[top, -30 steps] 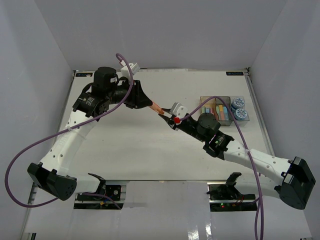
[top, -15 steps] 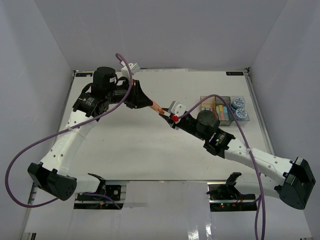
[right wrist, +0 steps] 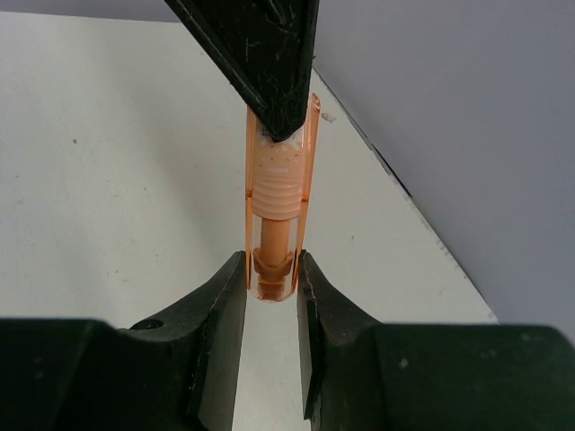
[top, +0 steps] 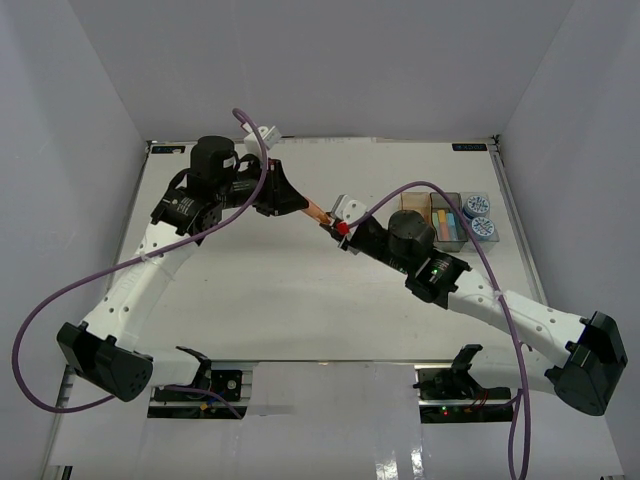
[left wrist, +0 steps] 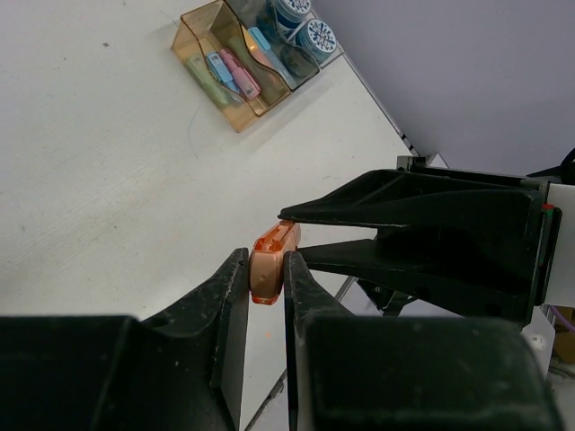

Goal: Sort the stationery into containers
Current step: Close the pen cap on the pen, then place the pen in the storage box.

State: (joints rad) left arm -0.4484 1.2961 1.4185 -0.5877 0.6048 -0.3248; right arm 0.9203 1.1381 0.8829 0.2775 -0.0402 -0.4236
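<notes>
A white table (top: 270, 300) stands boxed in by plain pale grey walls (top: 350, 70) on the left, back and right. A small dark label (top: 468, 147) lies at its far right corner, and another dark strip (top: 165, 149) lies at the far left corner.

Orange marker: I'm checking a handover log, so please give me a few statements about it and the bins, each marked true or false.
1. The left gripper is clamped on the orange marker. True.
2. The orange marker lies flat on the table. False: it is held above the table, between both grippers.
3. The right gripper closes around the marker's other end. True.
4. The two patterned tubs sit in the amber bin. False: they sit in the clear bin; the amber bin holds pastel markers.
</notes>
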